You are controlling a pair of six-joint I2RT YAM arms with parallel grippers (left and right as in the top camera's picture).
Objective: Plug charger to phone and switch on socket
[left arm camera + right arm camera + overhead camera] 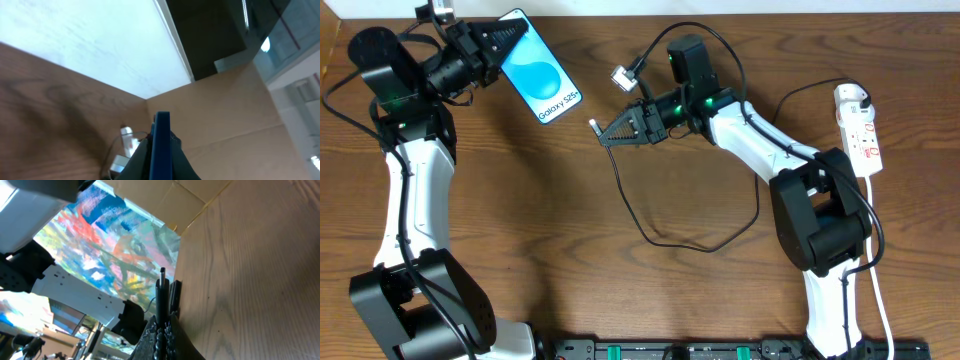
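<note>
Left gripper point(508, 42): clenched on the upper-left end of the phone point(542, 78); in the left wrist view the phone showed edge-on as a thin blue strip between the fingers.
Phone position: at the upper left of the table point(570, 250), screen up and held at a slant, with its free end pointing down-right toward the right arm. It was lifted well off the wood.
Right gripper point(608, 133): clamped on the plug tip point(593, 124) of the charger point(650, 236); in the right wrist view the tip stuck out past the closed fingers.
Plug tip to phone: near the phone's lower right corner, just below it and apart, not inserted.
Charger cable: ran from the right gripper down in a wide slack loop across the middle of the table, then back up under the right arm.
Socket point(861, 130): lay along the right edge of the table, red marks facing up, well apart from both grippers.
Adapter head point(851, 97): white, seated at the far end of the socket, a thin black lead running to it.
</note>
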